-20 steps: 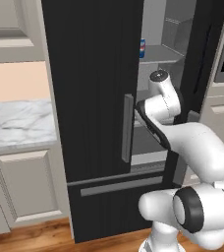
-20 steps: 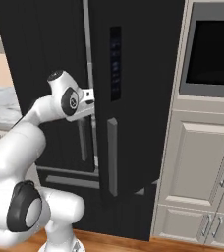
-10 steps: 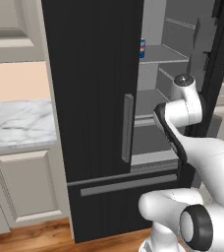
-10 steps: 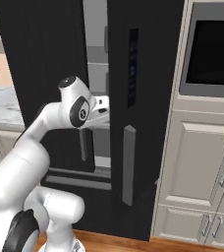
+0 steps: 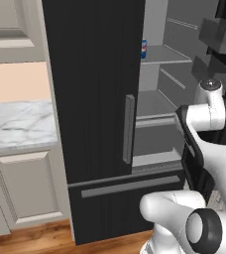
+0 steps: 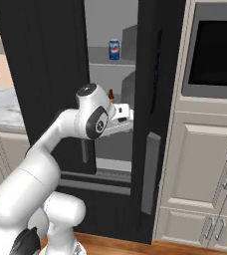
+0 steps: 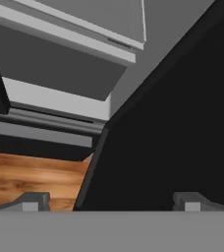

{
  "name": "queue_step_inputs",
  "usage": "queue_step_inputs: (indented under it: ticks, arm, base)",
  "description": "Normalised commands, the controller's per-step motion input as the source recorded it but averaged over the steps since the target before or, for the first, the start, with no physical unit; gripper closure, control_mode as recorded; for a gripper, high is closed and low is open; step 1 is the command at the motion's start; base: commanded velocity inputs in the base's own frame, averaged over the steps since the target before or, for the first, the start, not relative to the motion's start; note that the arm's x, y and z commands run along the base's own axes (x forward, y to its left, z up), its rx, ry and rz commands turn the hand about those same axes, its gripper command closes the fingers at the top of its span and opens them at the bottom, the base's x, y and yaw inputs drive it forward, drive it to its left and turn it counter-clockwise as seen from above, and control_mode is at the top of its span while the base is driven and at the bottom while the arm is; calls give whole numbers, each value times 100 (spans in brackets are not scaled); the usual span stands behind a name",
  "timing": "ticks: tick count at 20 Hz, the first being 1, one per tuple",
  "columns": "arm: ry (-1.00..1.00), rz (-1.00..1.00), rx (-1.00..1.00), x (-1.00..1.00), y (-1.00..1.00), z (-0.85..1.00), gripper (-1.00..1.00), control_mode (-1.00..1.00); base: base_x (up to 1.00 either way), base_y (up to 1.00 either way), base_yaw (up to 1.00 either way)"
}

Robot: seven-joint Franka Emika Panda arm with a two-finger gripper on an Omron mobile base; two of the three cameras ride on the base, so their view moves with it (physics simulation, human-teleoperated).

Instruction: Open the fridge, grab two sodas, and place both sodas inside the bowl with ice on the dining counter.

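sodas wait on the shelves while the end effector (image 7: 111, 202) sits with its fingers spread wide and nothing between them, low against the edge of the open black door of the fridge (image 5: 92, 99). in the right base view the wrist is at frame centre; the brown bottle (image 6: 111, 95) stands upright just above it, and the blue can (image 6: 114, 49) stands upright on the shelf higher up, toward the top of the frame. the coming reach likely goes up and inward.
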Motion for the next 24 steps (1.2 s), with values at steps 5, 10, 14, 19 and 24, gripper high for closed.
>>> queue_step_inputs:
  ticks: [5, 10, 14, 19, 24]
  arm:
    - [3, 0, 3, 0, -84, 0, -100, -100]
    - [0, 0, 0, 0, -78, 0, -100, -100]
    - [0, 0, 0, 0, -69, 0, -100, -100]
    - [-1, 0, 0, -2, -4, 0, -100, -100]
    - [1, 10, 8, 30, 62, -33, -100, -100]
  base:
    - [0, 0, 0]
    - [0, 0, 0]
    - [0, 0, 0]
    - [0, 0, 0]
    - [0, 0, 0]
